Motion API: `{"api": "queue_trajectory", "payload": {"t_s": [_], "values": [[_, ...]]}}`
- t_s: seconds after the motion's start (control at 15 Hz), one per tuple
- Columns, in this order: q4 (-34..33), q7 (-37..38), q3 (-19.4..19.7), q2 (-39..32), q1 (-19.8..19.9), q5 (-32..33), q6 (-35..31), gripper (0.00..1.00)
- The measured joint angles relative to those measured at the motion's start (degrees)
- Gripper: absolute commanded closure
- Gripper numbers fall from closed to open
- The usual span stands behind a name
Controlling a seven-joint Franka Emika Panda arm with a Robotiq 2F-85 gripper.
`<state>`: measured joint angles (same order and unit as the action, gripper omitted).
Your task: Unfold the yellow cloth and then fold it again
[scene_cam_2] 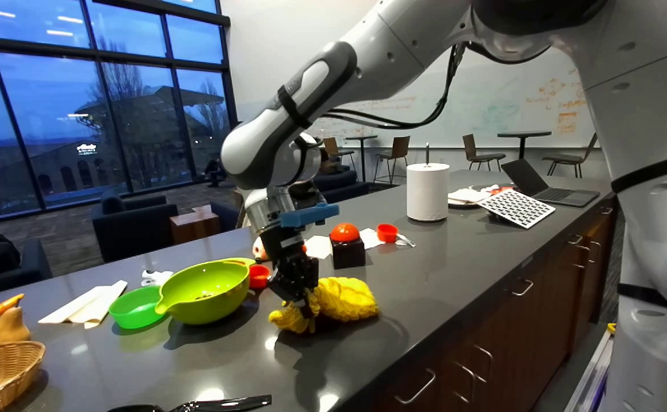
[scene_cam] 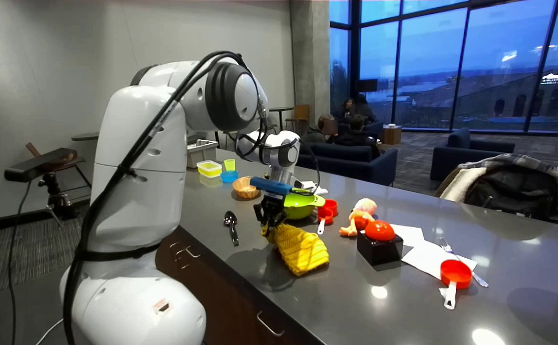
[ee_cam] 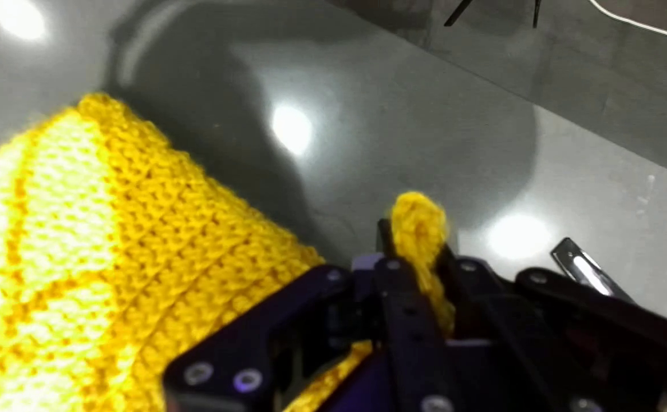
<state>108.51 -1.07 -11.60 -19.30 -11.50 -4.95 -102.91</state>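
Note:
The yellow cloth is a knitted piece, bunched and partly lying on the grey counter. In an exterior view the cloth spreads to one side of the fingers, with a smaller lump on the other side. My gripper points down with its fingers closed on part of the cloth; the gripper is low over the counter. In the wrist view a fold of cloth sticks out between the fingertips. The larger body of the cloth lies at the left there. Its underside is hidden.
A green bowl stands close beside the gripper, with red measuring cups near it. A black box with a red dome and a toy figure stand beyond the cloth. A black spoon lies near the counter's edge.

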Motion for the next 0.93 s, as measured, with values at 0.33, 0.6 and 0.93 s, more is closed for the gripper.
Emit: {"api": "queue_trajectory", "payload": {"t_s": [0.33, 0.6, 0.93], "values": [[-4.99, -3.63, -2.05, -2.8, -2.82, 0.34, 0.76, 0.65], [-7.41, -4.98, -2.32, -4.38, -3.46, 2.24, 1.98, 0.46], [-8.1, -4.56, -0.83, -4.5, -3.25, 5.16, 2.17, 0.12]]}}
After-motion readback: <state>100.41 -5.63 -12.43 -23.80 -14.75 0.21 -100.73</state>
